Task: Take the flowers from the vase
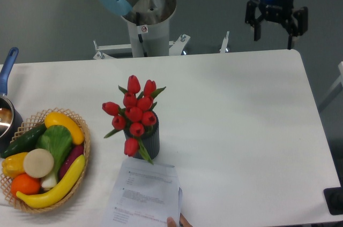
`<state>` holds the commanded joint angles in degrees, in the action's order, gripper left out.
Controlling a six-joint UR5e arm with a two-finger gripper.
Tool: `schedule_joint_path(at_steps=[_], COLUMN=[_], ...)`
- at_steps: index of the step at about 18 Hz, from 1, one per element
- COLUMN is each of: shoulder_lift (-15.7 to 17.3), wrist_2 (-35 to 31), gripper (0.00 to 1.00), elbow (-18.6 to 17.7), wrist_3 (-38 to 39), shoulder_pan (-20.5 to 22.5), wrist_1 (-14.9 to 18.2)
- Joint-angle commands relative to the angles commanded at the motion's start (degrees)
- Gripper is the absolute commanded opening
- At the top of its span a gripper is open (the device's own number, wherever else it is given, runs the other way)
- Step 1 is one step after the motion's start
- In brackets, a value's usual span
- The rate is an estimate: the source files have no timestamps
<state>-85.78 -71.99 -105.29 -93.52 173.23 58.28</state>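
Note:
The flowers (134,110), a bunch of red tulip buds with green leaves, stand in the small dark grey ribbed vase (146,140) near the middle-left of the white table (241,130). One bud hangs down over the vase's front. My gripper (275,29) hangs high above the table's far right edge, well away from the flowers. Its black fingers are spread apart and hold nothing.
A woven basket (45,163) of vegetables and fruit sits at the left edge, with a blue-handled pot (6,114) behind it. A printed sheet of paper (144,195) lies in front of the vase, a fingertip at its lower edge. The arm's base (147,15) stands behind the table.

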Motion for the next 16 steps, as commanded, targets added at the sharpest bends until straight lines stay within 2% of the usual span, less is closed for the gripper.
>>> schedule_joint_path(at_steps=[5,9,10,13,16], shoulder_lift=[0.0,-0.9,-1.9,-1.9,-0.4], wrist_2=[3.8,8.5,9.1,9.6,11.1], gripper=[1.0,1.0,1.0,1.0,1.0], elbow=[-0.6,-1.1,-1.2,-3.3,-3.3], wrist_3=[0.4,5.8,7.7,10.5,16.0], shoulder_pan=[0.3,-0.4,-0.5,-3.7,-6.7], wrist_1=[-0.3,-0.4,-0.4,-0.4,-0.4])
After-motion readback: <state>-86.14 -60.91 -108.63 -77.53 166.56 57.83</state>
